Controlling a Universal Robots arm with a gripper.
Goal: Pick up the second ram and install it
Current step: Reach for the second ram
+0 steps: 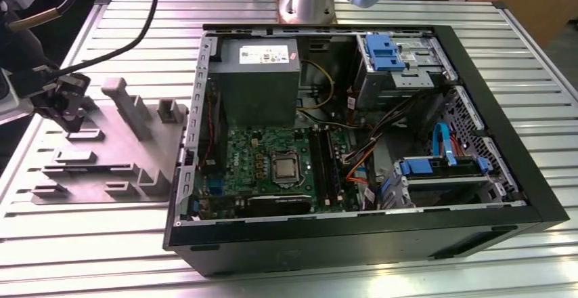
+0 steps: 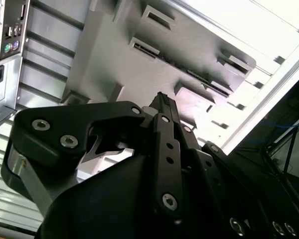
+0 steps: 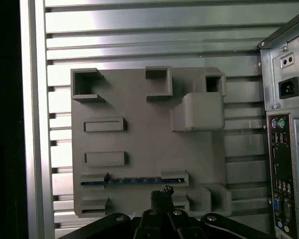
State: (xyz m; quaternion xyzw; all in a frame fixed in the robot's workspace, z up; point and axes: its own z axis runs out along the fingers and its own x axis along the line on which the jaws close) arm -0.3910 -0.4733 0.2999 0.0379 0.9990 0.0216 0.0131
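Observation:
The second ram (image 3: 134,181) is a thin dark-blue stick standing on edge in a slot of the grey fixture plate (image 3: 149,144), between two low holder blocks. My gripper (image 3: 162,191) hovers well above the stick, near its middle, without touching it. Its black fingers meet in one narrow tip with nothing between them, which shows in both wrist views (image 2: 162,99). In the exterior view the gripper (image 1: 74,123) hangs over the far end of the fixture plate (image 1: 108,149), at the exterior view's left of the open computer case (image 1: 361,230).
The open case lies on a slatted metal table (image 1: 298,271), with the green motherboard (image 1: 271,156), grey power supply (image 1: 257,74) and blue drive brackets (image 1: 384,51) inside. Tall fixture posts (image 1: 126,105) rise between gripper and case. The case's rear ports (image 3: 281,164) face the plate.

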